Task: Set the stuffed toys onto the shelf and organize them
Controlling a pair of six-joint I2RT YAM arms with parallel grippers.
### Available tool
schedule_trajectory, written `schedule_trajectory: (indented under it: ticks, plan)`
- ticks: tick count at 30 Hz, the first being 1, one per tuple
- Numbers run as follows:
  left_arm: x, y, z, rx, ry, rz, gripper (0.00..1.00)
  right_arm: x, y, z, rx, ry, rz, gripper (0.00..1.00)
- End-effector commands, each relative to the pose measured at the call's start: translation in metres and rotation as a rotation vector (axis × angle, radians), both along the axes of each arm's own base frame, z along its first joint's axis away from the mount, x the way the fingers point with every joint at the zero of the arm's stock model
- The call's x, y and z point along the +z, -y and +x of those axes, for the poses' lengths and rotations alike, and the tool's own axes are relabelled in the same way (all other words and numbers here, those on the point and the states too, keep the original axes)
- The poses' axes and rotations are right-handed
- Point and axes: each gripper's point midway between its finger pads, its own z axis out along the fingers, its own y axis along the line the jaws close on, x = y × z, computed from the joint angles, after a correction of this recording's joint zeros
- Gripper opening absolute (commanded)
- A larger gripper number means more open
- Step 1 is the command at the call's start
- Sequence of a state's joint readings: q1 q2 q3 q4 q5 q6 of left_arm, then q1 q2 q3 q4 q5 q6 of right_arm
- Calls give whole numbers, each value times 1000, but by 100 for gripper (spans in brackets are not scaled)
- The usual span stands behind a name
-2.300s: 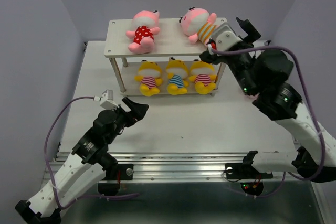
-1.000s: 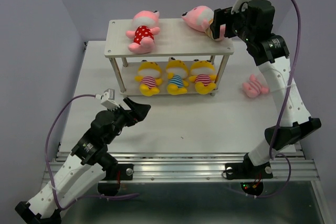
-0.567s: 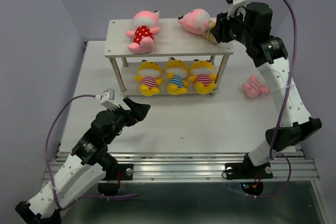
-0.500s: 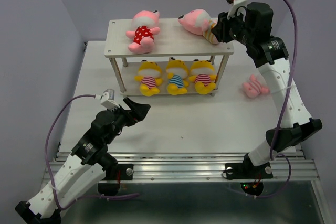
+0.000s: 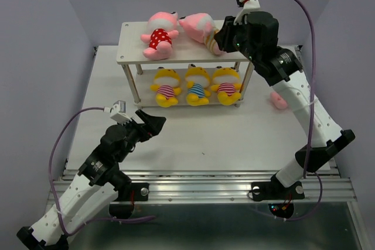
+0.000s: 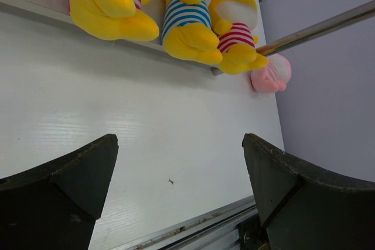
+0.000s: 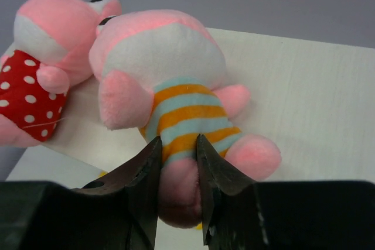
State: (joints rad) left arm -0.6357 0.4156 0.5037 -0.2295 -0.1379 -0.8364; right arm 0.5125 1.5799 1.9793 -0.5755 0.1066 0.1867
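The shelf (image 5: 131, 46) stands at the back of the table. On its top board lie a pink stuffed toy in a red-dotted shirt (image 5: 158, 34) and, touching it, a pink stuffed toy in an orange-and-blue striped shirt (image 5: 198, 26). My right gripper (image 5: 219, 40) is shut on one leg of the striped toy (image 7: 173, 68); in the right wrist view the dotted toy (image 7: 32, 80) lies just to its left. Three yellow stuffed toys (image 5: 166, 86) (image 5: 197, 84) (image 5: 226, 83) sit in a row on the lower tier. My left gripper (image 5: 150, 122) hovers open over the table, holding nothing.
Another pink stuffed toy (image 5: 276, 101) lies on the table right of the shelf, partly hidden behind my right arm; it also shows in the left wrist view as a pink toy (image 6: 269, 74) past the shelf's leg (image 6: 304, 30). Purple walls close the sides.
My right gripper has shut on the striped pink toy and carried it left along the top board until it meets the dotted toy. The left arm has not moved.
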Motion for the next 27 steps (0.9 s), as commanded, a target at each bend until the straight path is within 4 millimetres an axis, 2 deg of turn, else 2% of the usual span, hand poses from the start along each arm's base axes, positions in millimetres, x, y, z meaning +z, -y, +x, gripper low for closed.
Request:
schedule_trajectory:
  ticks: [1,4,8,12,15,16,19,20,25,27]
  plan:
    - [9,-5,0,23,27,-11,99,42,4,1,-254,92,153,33]
    - [10,-8,-1,35,28,-16,99,37,3,0,-330,77,179,33]
    - [11,-13,-4,50,27,-18,99,42,14,-4,-458,97,228,33]
    - [14,-15,-5,57,30,-24,99,40,10,-8,-478,104,238,34]
    - [13,-13,-4,52,23,-26,99,34,-3,-10,-446,90,233,46]
    - [13,-13,-4,51,22,-24,99,32,-9,-11,-415,81,234,53]
    - [14,-12,-3,53,21,-20,99,33,-16,-13,-375,72,252,66]
    - [14,-12,-2,52,23,-18,99,35,-15,-14,-372,73,256,73]
    - [16,-10,-1,46,25,-14,99,46,-17,-23,-317,88,273,89]
    - [15,-9,-1,43,23,-13,99,52,-25,-30,-248,93,273,90]
